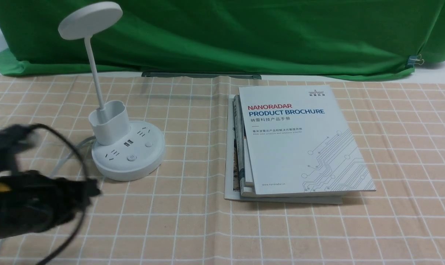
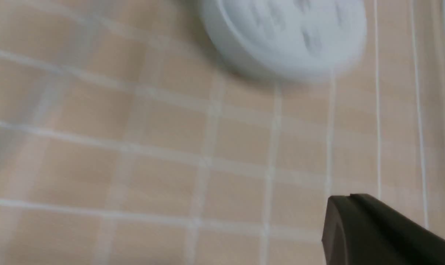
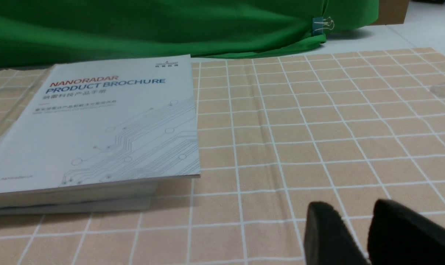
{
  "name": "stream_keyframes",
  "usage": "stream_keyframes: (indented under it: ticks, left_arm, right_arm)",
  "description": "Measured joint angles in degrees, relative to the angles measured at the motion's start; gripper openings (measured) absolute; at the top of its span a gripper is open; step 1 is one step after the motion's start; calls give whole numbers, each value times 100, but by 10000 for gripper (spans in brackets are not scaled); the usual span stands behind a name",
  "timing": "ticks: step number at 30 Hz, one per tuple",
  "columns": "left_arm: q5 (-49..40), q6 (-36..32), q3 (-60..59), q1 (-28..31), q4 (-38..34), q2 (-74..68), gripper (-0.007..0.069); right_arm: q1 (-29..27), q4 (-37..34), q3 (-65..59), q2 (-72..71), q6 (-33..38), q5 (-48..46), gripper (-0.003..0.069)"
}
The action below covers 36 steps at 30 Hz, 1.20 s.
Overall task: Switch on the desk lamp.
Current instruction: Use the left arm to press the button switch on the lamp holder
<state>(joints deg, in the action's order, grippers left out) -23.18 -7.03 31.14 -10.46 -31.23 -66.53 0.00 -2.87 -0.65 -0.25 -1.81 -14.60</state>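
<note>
Lamp (image 1: 128,165) has button (image 1: 132,158) facing robot, probably for pressing; left hand (image 1: 94,188) nearby, closed; right hand (image 3: 349,213) slightly apart.

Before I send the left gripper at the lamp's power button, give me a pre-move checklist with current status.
- Desk lamp upright on its base: ok.
- Power button uncovered in the front view: ok.
- Left gripper lined up over the button: not ok, it is on the near side of the base.
- Left gripper closed for pressing: ok, it is closed.
- Brochure stack out of the way: ok, it sits well to the lamp's right.
- Lamp plugged in: cannot tell, the cord's end is out of view.
</note>
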Motion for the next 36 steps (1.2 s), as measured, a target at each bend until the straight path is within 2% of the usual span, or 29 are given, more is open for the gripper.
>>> stream_keyframes:
  ticks: [3, 6, 11, 14, 18, 25, 36]
  left_arm:
    - [-390, -341, 368, -335, -138, -599, 1]
    - [-352, -265, 782, -704, 171, -1202, 1]
    - [-190, 620, 1601, -857, 1386, -1868, 1]
    - [-281, 1530, 2281, -857, 2613, -2402, 1]
    - [-333, 1971, 2896, -857, 3234, -2878, 1]
    - [-222, 2041, 3582, -857, 3551, -3572, 1]
    - [404, 2049, 3623, -857, 3861, -3968, 1]
  right_arm:
    - [0, 0, 0, 0, 0, 0, 239]
    - [0, 0, 0, 0, 0, 0, 240]
    - [0, 0, 0, 0, 0, 0, 239]
    - [0, 0, 0, 0, 0, 0, 239]
    - [0, 0, 0, 0, 0, 0, 239]
    - [0, 0, 0, 0, 0, 0, 239]
    - [0, 0, 0, 0, 0, 0, 239]
